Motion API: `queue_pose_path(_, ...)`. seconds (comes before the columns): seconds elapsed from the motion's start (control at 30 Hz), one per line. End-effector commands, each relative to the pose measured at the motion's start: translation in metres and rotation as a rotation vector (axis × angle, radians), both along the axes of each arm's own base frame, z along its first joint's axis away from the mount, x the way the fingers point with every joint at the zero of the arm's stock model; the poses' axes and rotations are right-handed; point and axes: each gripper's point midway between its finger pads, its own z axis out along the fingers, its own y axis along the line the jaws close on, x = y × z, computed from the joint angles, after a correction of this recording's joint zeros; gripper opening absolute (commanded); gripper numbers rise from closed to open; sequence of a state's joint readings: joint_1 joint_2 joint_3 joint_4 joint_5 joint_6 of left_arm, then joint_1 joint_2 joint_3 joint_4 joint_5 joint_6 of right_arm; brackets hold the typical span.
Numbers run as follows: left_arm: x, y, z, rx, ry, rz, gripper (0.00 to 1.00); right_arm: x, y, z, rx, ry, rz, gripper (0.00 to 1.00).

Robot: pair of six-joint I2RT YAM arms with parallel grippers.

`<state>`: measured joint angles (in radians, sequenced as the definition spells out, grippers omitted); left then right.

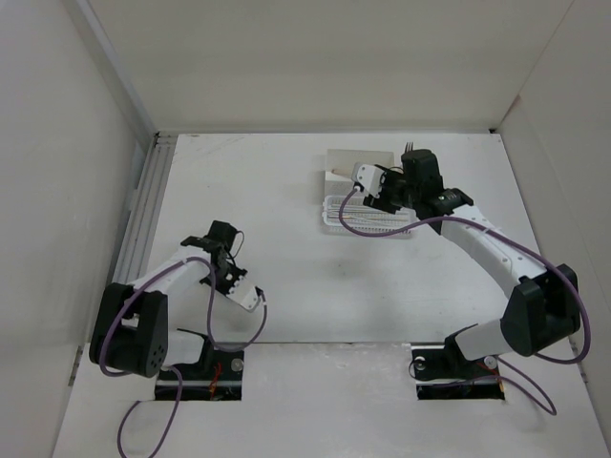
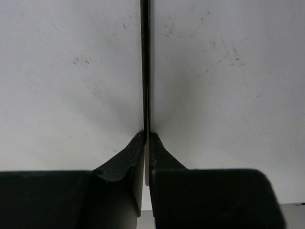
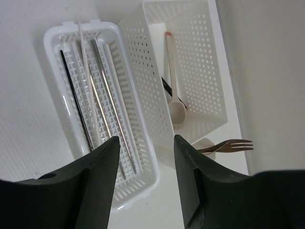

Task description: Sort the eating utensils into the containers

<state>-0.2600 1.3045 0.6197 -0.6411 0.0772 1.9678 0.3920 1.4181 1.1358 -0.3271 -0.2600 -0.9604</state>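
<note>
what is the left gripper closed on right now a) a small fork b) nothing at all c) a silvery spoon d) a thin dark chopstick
d: in the left wrist view the left gripper is shut, with a thin dark chopstick pinched between its tips and running straight out ahead of them.

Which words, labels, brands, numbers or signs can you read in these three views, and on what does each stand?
None: there is no readable text in any view.
The low tray, deep box, spoon, fork and the dark chopstick in the left gripper carry no print, label or number.
</note>
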Motion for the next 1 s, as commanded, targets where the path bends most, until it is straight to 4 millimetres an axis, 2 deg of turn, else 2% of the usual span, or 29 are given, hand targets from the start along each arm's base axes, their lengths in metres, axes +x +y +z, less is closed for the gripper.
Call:
queue_pose_path(0.0, -0.018, -0.013, -0.014, -0.095, 0.082, 0.069, 0.0, 0.008, 0.002, 0.039, 0.067, -0.1, -0.017, 0.55)
queue_pose_path(0.1, -0.003, -0.026, -0.002, -0.19, 0.058, 0.264, 0.0, 0.009, -0.003, 0.045, 0.102, -0.1, -0.058, 0.55)
queue_pose_path(0.2, 0.024, -0.039, 0.021, -0.285, 0.013, 0.375, 0.0, 0.019, -0.017, 0.059, 0.181, -0.114, -0.148, 0.52)
queue_pose_path(0.23, 0.037, -0.045, 0.035, -0.323, -0.015, 0.428, 0.0, 0.021, -0.023, 0.069, 0.205, -0.139, -0.179, 0.52)
queue_pose_path(0.3, 0.044, -0.051, 0.051, -0.36, -0.019, 0.465, 0.0, 0.022, -0.03, 0.087, 0.265, -0.177, -0.219, 0.5)
queue_pose_path(0.33, 0.057, -0.056, 0.068, -0.395, -0.048, 0.477, 0.0, 0.024, -0.039, 0.093, 0.273, -0.197, -0.258, 0.5)
queue_pose_path(0.37, 0.057, -0.057, 0.071, -0.399, -0.032, 0.523, 0.0, 0.024, -0.044, 0.104, 0.286, -0.227, -0.285, 0.5)
queue_pose_path(0.4, 0.062, -0.061, 0.076, -0.409, -0.037, 0.529, 0.0, 0.023, -0.044, 0.103, 0.297, -0.22, -0.291, 0.5)
queue_pose_path(0.43, 0.066, -0.061, 0.083, -0.409, -0.049, 0.55, 0.0, 0.025, -0.055, 0.111, 0.301, -0.249, -0.338, 0.5)
queue_pose_path(0.5, 0.077, -0.068, 0.1, -0.437, -0.071, 0.572, 0.0, 0.026, -0.063, 0.123, 0.327, -0.276, -0.394, 0.5)
queue_pose_path(0.53, 0.078, -0.077, 0.104, -0.442, -0.068, 0.586, 0.0, 0.026, -0.067, 0.137, 0.351, -0.308, -0.418, 0.5)
queue_pose_path(0.6, 0.093, -0.095, 0.124, -0.478, -0.095, 0.6, 0.0, 0.028, -0.088, 0.147, 0.378, -0.345, -0.517, 0.49)
queue_pose_path(0.67, 0.095, -0.124, 0.127, -0.488, -0.055, 0.625, 0.0, 0.028, -0.108, 0.162, 0.431, -0.385, -0.616, 0.49)
queue_pose_path(0.7, 0.109, -0.141, 0.148, -0.529, -0.078, 0.617, 0.0, 0.025, -0.113, 0.172, 0.454, -0.404, -0.644, 0.49)
queue_pose_path(0.73, 0.113, -0.153, 0.153, -0.531, -0.079, 0.623, 0.0, 0.022, -0.123, 0.177, 0.475, -0.418, -0.688, 0.49)
queue_pose_path(0.77, 0.111, -0.174, 0.141, -0.494, -0.033, 0.608, 0.0, 0.021, -0.127, 0.183, 0.485, -0.432, -0.715, 0.49)
queue_pose_path(0.8, 0.115, -0.186, 0.144, -0.488, -0.035, 0.629, 0.0, 0.017, -0.14, 0.193, 0.489, -0.467, -0.763, 0.49)
queue_pose_path(0.83, 0.129, -0.205, 0.165, -0.529, -0.071, 0.618, 0.0, 0.014, -0.147, 0.197, 0.503, -0.478, -0.79, 0.49)
queue_pose_path(0.87, 0.13, -0.226, 0.151, -0.496, -0.037, 0.608, 0.0, 0.009, -0.152, 0.204, 0.523, -0.492, -0.801, 0.49)
queue_pose_path(0.9, 0.13, -0.237, 0.151, -0.491, -0.019, 0.612, 0.0, 0.006, -0.16, 0.208, 0.526, -0.506, -0.815, 0.49)
queue_pose_path(0.93, 0.141, -0.256, 0.174, -0.55, -0.042, 0.62, 0.0, 0.003, -0.16, 0.211, 0.532, -0.513, -0.813, 0.5)
queue_pose_path(0.97, 0.144, -0.267, 0.175, -0.555, -0.036, 0.617, 0.0, 0.001, -0.166, 0.215, 0.534, -0.525, -0.825, 0.5)
